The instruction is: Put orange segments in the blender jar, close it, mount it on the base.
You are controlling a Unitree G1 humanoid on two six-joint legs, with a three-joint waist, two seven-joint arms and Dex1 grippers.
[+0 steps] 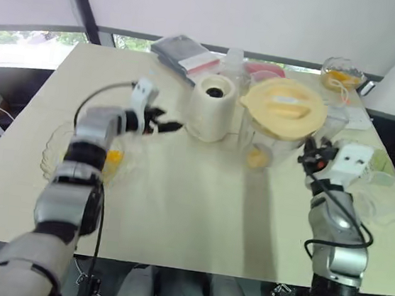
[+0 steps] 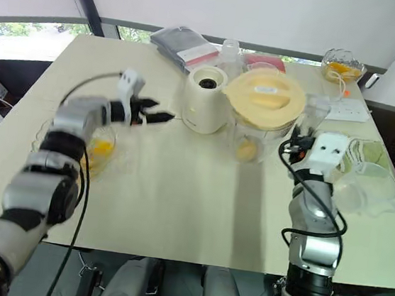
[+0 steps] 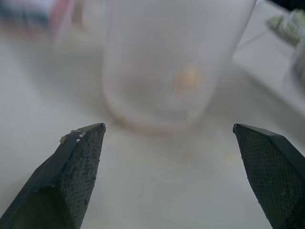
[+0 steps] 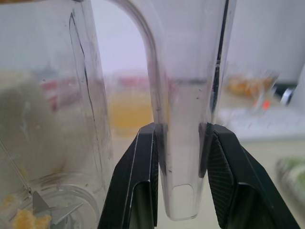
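Nearest to me, my two arms reach out over the beige table (image 2: 176, 210). From there I go down in size. I see the blender jar (image 2: 256, 137) held up above the tabletop just beside the base (image 2: 204, 100), on its right, with a cream-yellow lid (image 2: 264, 98) sitting on top of it. My right gripper (image 4: 180, 143) has both black fingers pressed against the jar's clear handle (image 4: 186, 119), one on each side, so it has a firm pinch on it. In the right wrist view I can see orange segments (image 4: 24, 220) lying by the blade at the jar's bottom. My left gripper (image 2: 151, 114) hangs empty with its fingers spread wide, just left of the base and pointing toward it. A scalloped glass bowl (image 2: 97, 152) with more orange pieces sits under my left forearm.
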